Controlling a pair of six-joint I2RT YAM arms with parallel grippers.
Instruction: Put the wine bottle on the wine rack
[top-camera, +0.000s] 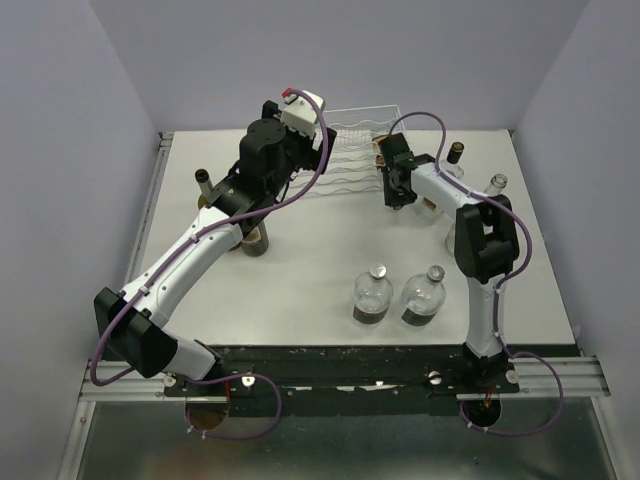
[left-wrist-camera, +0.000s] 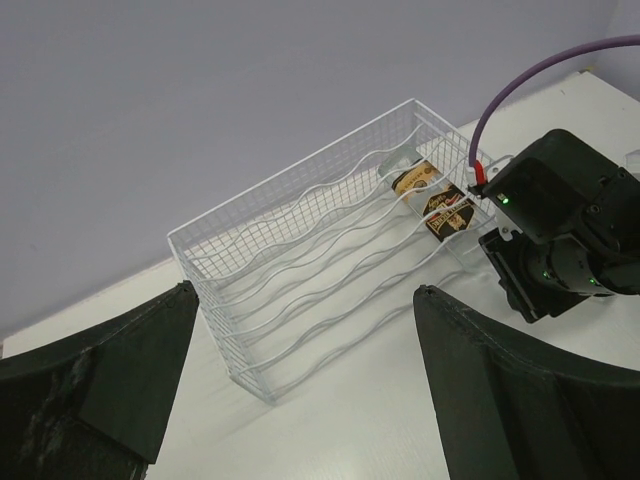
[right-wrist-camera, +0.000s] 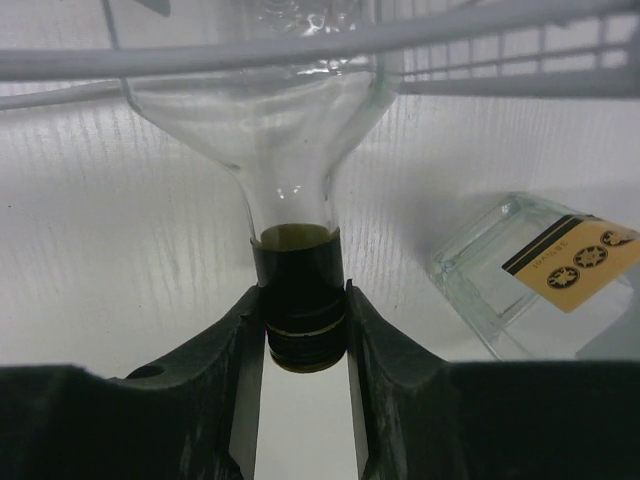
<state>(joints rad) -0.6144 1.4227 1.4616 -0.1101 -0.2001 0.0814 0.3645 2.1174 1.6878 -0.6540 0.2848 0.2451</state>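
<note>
White tabletop (top-camera: 300, 285), pale lilac walls (top-camera: 350, 50). Right gripper (right-wrist-camera: 305, 335) is clamped tight on the black-capped neck of the wine bottle (right-wrist-camera: 290, 130), which lies on its side at the right end of the wine rack (left-wrist-camera: 300, 270). Left gripper (left-wrist-camera: 305, 300) hangs wide open by the rack's left end, holding nothing. Two round clear bottles (top-camera: 372, 293) stand upright near the front edge.

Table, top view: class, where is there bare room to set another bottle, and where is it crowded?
Bare: the table stretch between the wine rack and the two round bottles. Crowded: the rack's right end, where the right gripper clamps the wine bottle.
</note>
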